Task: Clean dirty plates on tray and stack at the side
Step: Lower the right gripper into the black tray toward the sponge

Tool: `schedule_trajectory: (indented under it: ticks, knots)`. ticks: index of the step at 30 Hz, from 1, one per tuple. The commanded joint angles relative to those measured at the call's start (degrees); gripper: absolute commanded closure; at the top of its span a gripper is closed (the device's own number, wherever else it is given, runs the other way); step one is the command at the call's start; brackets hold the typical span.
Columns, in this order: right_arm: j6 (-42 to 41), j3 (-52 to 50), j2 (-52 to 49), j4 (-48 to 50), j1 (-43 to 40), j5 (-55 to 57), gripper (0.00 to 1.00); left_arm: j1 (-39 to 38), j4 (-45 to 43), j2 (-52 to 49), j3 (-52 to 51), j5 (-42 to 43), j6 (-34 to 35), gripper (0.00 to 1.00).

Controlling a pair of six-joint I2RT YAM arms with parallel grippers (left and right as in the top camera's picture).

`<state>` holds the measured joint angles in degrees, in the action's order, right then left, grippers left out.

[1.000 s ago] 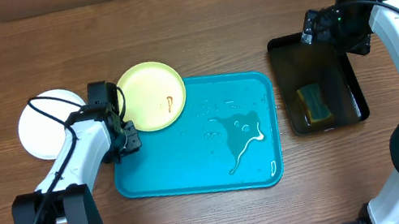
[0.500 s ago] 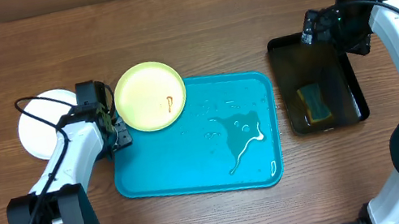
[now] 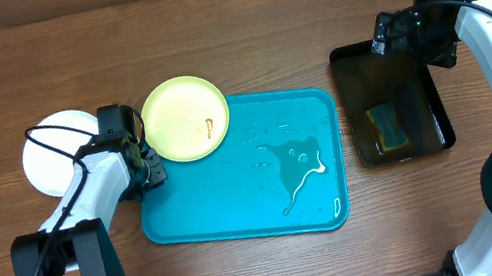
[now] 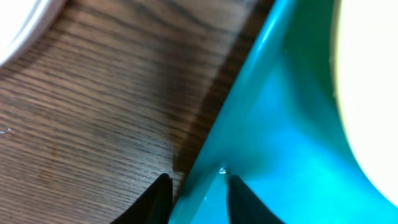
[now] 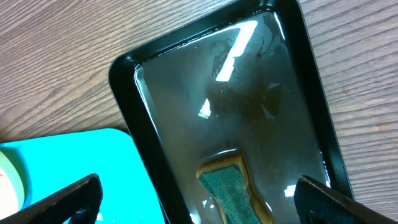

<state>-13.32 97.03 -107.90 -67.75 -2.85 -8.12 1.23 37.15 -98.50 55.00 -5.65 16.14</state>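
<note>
On the table (image 3: 255, 15) the tray (image 3: 197, 207) is sitting centred. The yellow-green plate (image 3: 184, 118), smear showing, is overhanging its far-left corner, in the same place as a second ago. The left hand (image 4: 196, 199) is narrowing astride the tray rim, not the plate; grip uncertain, pickup likely stalling. The right hand (image 3: 395, 30) is hanging wide over the black basin (image 3: 387, 72), sponge (image 3: 387, 125) inside. A white plate (image 3: 51, 157) is waiting left.
</note>
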Motion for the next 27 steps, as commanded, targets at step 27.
schedule_trajectory:
  ticks: [27]
  knots:
    - [-0.24,0.44,0.52,0.15,0.31,0.13,0.00,0.09,1.57,-0.92,-0.92,12.68,2.54,0.96]
